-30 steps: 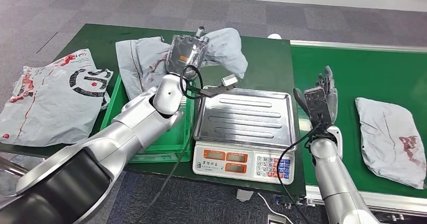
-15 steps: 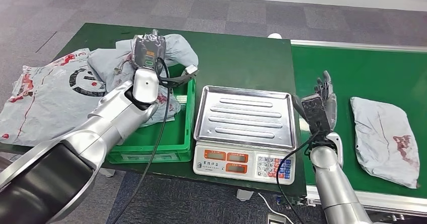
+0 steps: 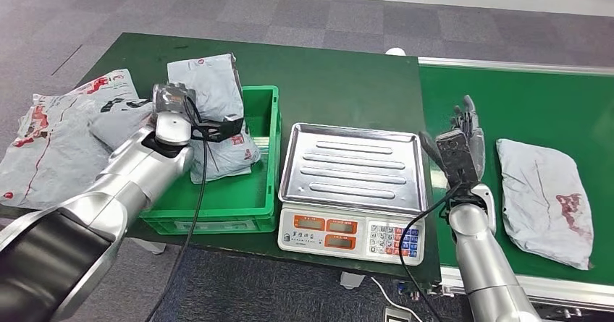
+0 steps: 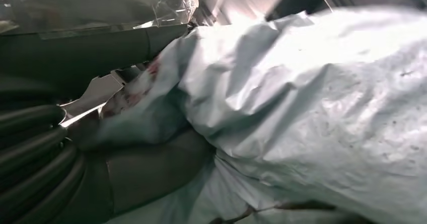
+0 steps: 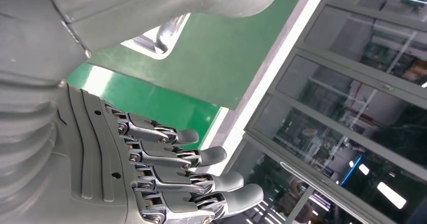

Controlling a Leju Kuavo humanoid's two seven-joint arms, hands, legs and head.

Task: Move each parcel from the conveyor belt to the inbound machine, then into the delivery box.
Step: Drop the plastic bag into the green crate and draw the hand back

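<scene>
Gripping a grey parcel (image 3: pixel 210 112), the left hand (image 3: pixel 168 105) hangs over the far left corner of the green crate (image 3: pixel 265 163), with the parcel hanging out over the crate's left rim. In the left wrist view the same parcel (image 4: pixel 312 108) fills most of the picture, its crumpled grey plastic pressed against the dark thumb and palm of the left hand (image 4: pixel 100 133), whose fingers are mostly hidden behind the bag, so how tightly they close cannot be told beyond the fact that the bag is held. A black cable (image 3: pixel 195 192) loops down from the left wrist across the near side of the crate.

To the right of the crate stands a scale (image 3: pixel 352 192) with a bare steel tray and a keypad on its near face. The right hand (image 3: pixel 463 145) is raised upright just right of the scale, at the left edge of the conveyor belt (image 3: pixel 521 98), with its fingers apart and straight and nothing in them; the right wrist view shows those fingers (image 5: pixel 171 158) spread against a glass wall. A second grey parcel (image 3: pixel 547 199) lies flat on the belt near the right hand, not touching it. On the table to the left of the crate lies a large white bag (image 3: pixel 51 141) with red and black print.
</scene>
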